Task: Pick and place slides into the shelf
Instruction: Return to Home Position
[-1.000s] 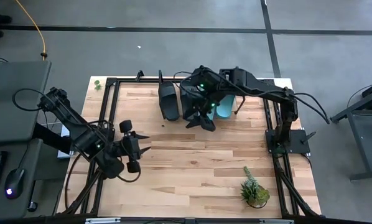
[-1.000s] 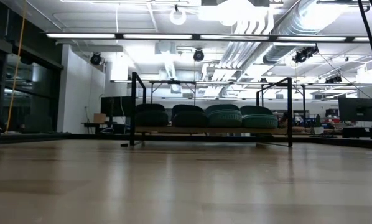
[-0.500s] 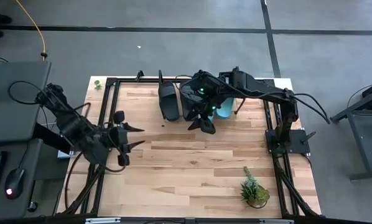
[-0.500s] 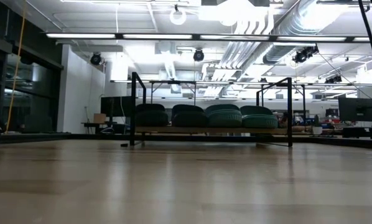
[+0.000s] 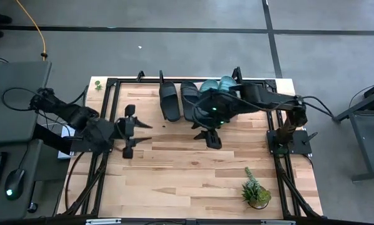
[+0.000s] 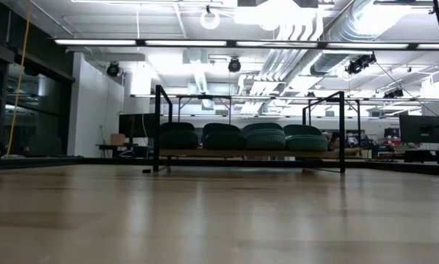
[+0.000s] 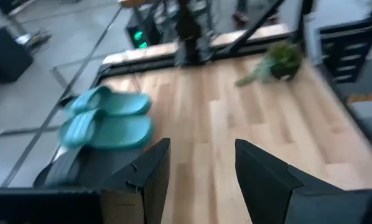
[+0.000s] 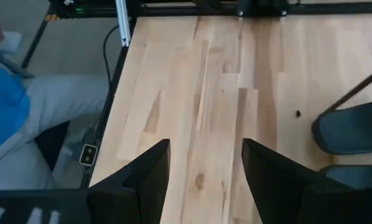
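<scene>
Teal and black foam, all four slides parked on the shelf at the far edge of the worktop, side by side in one row, black pair toward the left arm's side, teal pair toward the right. Long axes parallel, running across the shelf's depth from the worktop's middle toward its far edge, flat on their soles; rounded strap humps showing in the low view, though toe end or heel end hard to say. Nothing left to pick, by the look of it; only the arms to bring to rest. Right tool hanging just in front of the shelf near the row's middle, fingers about half open with nothing between them. Left tool well apart over the worktop's left side, likewise partly open and empty. Main risk, judged from here: right arm lying across the teal pair, hence the danger of dragging a slide askew or tipping it off the board with a low forearm on the way out. Also worth minding: upright posts of the shelf close by that arm, and the potted plant near the right arm's base, liable to be swept over by a wide swing. Safest, probably: lift first, then fold away.
</scene>
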